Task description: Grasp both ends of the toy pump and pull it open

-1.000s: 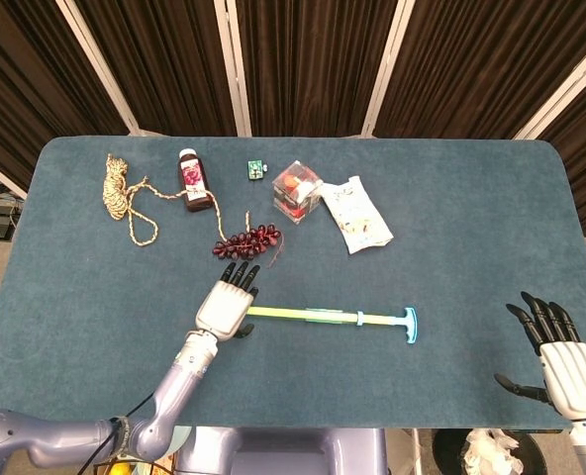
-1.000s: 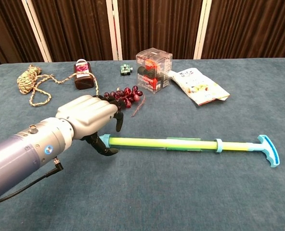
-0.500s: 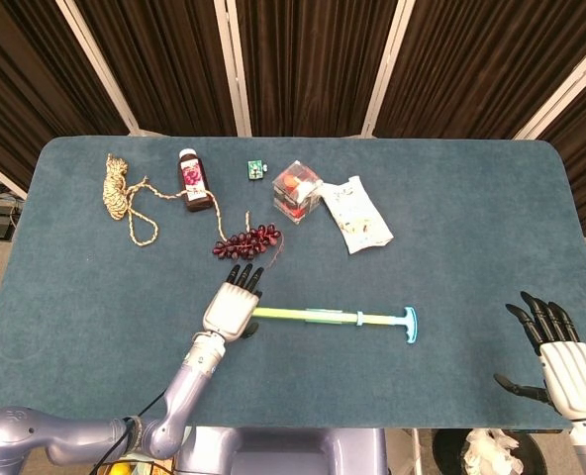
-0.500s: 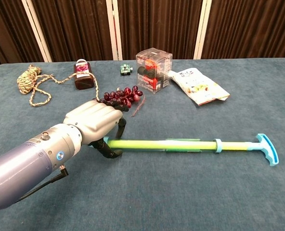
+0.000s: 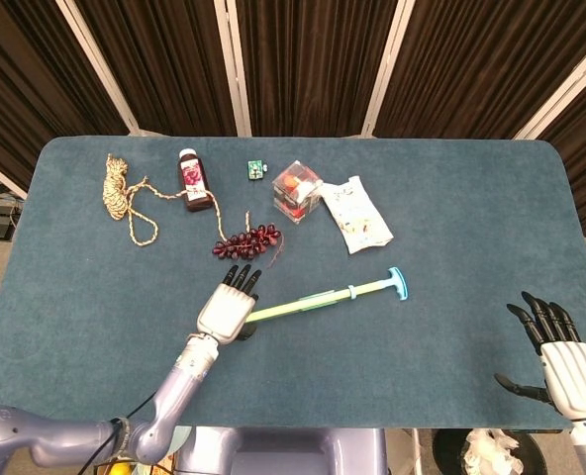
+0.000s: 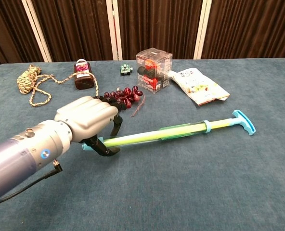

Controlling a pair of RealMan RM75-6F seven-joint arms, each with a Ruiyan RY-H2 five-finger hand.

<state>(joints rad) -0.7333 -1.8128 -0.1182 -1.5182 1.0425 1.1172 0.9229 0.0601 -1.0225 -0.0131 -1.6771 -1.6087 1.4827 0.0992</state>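
The toy pump [image 5: 323, 299] [image 6: 181, 130], a yellow-green tube with a cyan T-handle [image 5: 397, 282] [image 6: 243, 122], lies slanted on the blue table, its handle end pointing right and away from me. My left hand [image 5: 229, 309] [image 6: 87, 120] grips the tube's left end, fingers curled over it and thumb in front. The cyan base tip [image 6: 87, 146] pokes out beside the thumb. My right hand [image 5: 560, 351] hovers off the table's front right corner, far from the handle, fingers spread and holding nothing. The chest view does not show it.
Along the back lie a coiled rope [image 5: 120, 193], a dark bottle [image 5: 194, 180], a small green item [image 5: 257, 170], a clear box [image 5: 298, 190] and a snack packet [image 5: 357, 216]. A bunch of grapes [image 5: 248, 239] sits just beyond my left hand.
The pump has swung about its left end: the handle moved away from me, and the tube went from level to slanted. My left hand shifted slightly left. The right hand stayed put.
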